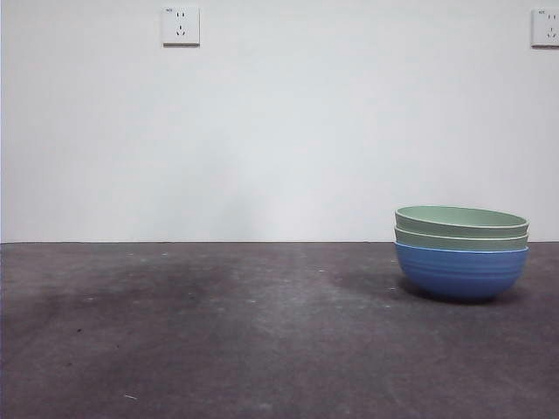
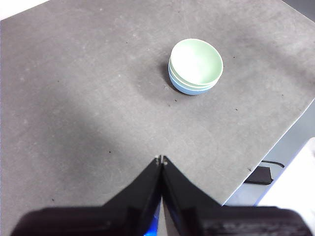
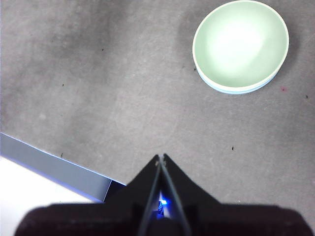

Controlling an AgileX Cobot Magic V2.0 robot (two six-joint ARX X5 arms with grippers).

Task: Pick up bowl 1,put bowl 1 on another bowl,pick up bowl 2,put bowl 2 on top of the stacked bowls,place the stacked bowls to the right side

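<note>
A wide dark grey table (image 1: 218, 332) with a matte, faintly scuffed surface fills the lower half of the front view, and a plain white wall (image 1: 279, 140) rises behind it. On the table's right side stands the stack of 3 round ridged bowls (image 1: 461, 253). The blue bowl (image 1: 461, 272) with faint horizontal ridges sits at the bottom, resting on the table. 2 pale green bowls with lighter rims are nested inside it: the lower green bowl (image 1: 461, 239) shows only as a band above the blue rim, and the upper green bowl (image 1: 461, 221) sits in that one, its mouth open upward. The stack stands upright, and nothing touches it.

The left gripper (image 2: 161, 160) hangs above bare table with its 2 black jaws pressed together, tips meeting and holding nothing; the bowl stack (image 2: 195, 66) lies well apart from it. The right gripper (image 3: 160, 157) is likewise clenched on nothing, tips touching, over bare table near the table's edge, with the stack (image 3: 240, 46) well apart from it. Neither arm shows in the front view.

2 small white wall sockets are mounted high on the wall, 1 toward the left (image 1: 181, 25) and 1 at the right edge (image 1: 545, 28).
</note>
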